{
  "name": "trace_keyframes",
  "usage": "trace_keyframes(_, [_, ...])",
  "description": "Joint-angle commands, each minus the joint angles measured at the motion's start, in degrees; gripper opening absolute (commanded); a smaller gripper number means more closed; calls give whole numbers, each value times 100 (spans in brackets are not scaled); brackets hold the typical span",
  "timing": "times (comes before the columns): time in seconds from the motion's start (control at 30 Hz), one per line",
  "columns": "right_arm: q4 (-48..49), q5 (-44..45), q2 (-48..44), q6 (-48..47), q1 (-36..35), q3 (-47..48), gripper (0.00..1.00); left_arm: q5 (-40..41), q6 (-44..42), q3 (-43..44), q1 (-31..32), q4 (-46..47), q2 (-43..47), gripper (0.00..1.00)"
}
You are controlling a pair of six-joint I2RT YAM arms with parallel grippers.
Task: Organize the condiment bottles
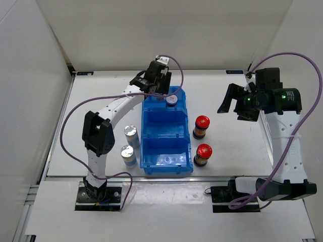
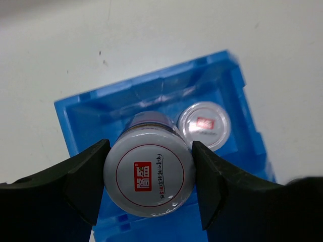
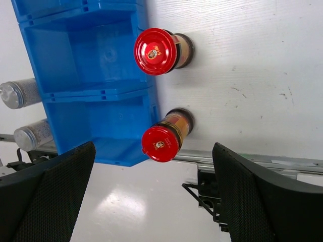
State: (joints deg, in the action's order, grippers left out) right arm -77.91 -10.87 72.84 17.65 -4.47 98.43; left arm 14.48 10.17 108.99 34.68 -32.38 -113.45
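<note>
My left gripper [image 2: 149,176] is shut on a short grey-lidded bottle [image 2: 146,161] with a red mark, holding it over the far compartment of the blue bin [image 2: 75,108]. A second grey-lidded bottle [image 2: 204,126] stands in that compartment; it also shows in the top view [image 1: 172,100]. In the top view the left gripper [image 1: 159,89] hides its bottle. Two silver-capped bottles [image 1: 131,134] [image 1: 127,154] stand left of the bin [image 1: 166,132]. Two red-capped dark bottles [image 1: 201,126] [image 1: 203,154] stand right of it. My right gripper [image 1: 233,103] is open and empty, raised to their right.
The bin's middle and near compartments [image 3: 86,65] hold nothing. In the right wrist view the red caps [image 3: 155,44] [image 3: 161,143] lie beside the bin, with the silver-capped bottles [image 3: 17,93] beyond it. White walls enclose the table, and the near table edge [image 1: 166,177] runs just below the bin.
</note>
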Motion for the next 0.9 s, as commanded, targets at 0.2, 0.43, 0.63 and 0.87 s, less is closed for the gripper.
trace_keyframes(0.2, [-374, 279, -253, -51, 34, -140, 100, 169, 178, -307, -110, 294, 183, 15])
trace_keyframes(0.43, [-427, 348, -253, -104, 34, -140, 100, 99, 178, -607, -110, 426, -160, 84])
trace_keyframes(0.63, [-550, 463, -68, -157, 34, -404, 100, 213, 125, -607, -163, 232, -397, 100])
trace_keyframes(0.87, [-550, 534, -182, -271, 34, -930, 100, 573, 55, -615, -268, 127, -64, 100])
